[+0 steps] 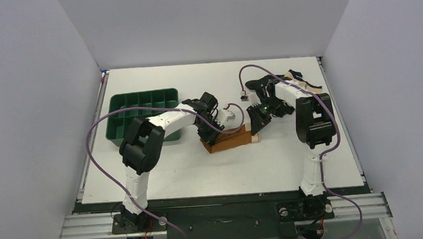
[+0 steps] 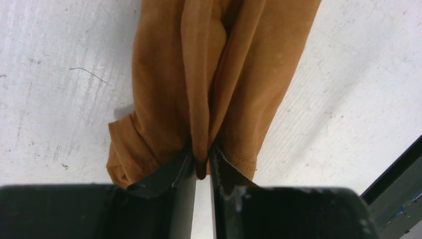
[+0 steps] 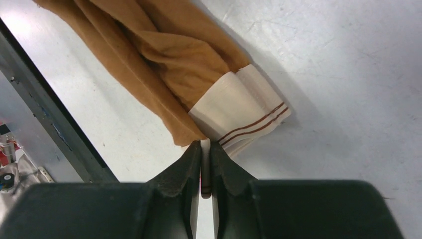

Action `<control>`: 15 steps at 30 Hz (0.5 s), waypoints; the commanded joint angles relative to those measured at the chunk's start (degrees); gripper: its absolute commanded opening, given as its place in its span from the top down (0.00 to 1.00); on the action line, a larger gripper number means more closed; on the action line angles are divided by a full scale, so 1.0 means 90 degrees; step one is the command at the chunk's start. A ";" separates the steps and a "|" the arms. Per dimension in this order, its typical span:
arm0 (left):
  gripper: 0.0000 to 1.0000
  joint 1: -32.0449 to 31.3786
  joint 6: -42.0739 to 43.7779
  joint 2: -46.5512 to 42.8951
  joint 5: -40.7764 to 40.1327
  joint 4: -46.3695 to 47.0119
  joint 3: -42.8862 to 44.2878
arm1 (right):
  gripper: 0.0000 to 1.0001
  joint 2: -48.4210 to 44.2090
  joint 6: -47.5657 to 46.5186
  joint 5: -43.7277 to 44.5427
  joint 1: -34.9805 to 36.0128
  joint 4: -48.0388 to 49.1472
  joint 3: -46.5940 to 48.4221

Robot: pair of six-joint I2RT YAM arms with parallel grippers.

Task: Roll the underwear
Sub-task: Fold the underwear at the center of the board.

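The rust-brown underwear (image 1: 228, 140) lies stretched in a long narrow band at the table's middle, its cream waistband (image 1: 253, 134) at the right end. My left gripper (image 1: 206, 135) is shut on a fold of brown fabric at the left end; in the left wrist view the gripper (image 2: 201, 160) pinches the fold of the underwear (image 2: 219, 74) between its jaws. My right gripper (image 1: 255, 129) is shut on the waistband end; in the right wrist view the gripper (image 3: 205, 149) clamps the edge of the striped cream waistband (image 3: 239, 112) where it meets the brown cloth (image 3: 164, 55).
A green compartment tray (image 1: 141, 114) stands at the left, behind my left arm. A black garment (image 1: 263, 85) and a beige garment with dark trim (image 1: 303, 84) lie at the back right, near my right arm. A small white part (image 1: 228, 116) of the left arm hangs above the underwear.
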 commanded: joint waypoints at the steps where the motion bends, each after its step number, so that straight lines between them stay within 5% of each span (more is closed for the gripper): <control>1: 0.87 0.0032 0.0023 0.0080 0.0083 -0.0105 0.0223 | 0.87 0.0178 0.0178 0.0180 -0.0011 0.0054 0.0440; 8: 0.82 0.0041 -0.0003 0.0029 0.0002 -0.0104 0.0227 | 0.74 0.0304 0.0454 0.0353 0.0003 0.0185 0.0608; 15: 0.68 0.0067 -0.0067 -0.0123 -0.0325 -0.0037 0.0290 | 0.72 0.0211 0.0621 0.0606 0.0051 0.0403 0.0415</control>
